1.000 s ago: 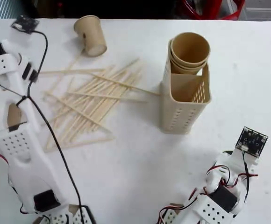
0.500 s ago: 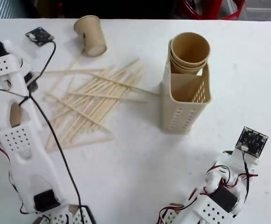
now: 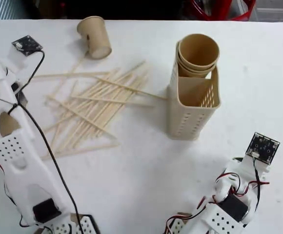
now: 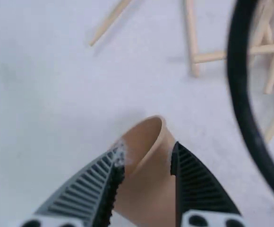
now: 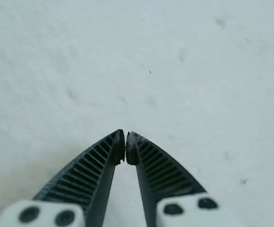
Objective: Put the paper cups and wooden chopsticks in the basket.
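Left gripper: clamped on a paper cup; the fingers are on either side, with its body between them.
Held cup: tilted with its mouth away from the wrist camera, close over the white desk; whether it touches the desk cannot be told.
Left arm: along the left edge of the desk, beside the chopstick pile.
Cable: black, crossing the left wrist view in front of the chopsticks.
Right gripper: fingertips pressed together with nothing between them, above bare desk.
Right arm: at the near right corner, well apart from the basket.
Wooden chopsticks: loose criss-crossed scatter lying flat on the desk, between the left arm and the basket; one stick's end appears to reach the basket wall.
Basket: upright, perforated, right of the chopsticks, with a divider inside.
Stacked cups: nested, mouths up, in the basket's far compartment.
Loose cup: on its side at the far edge of the desk, just beyond the chopsticks.
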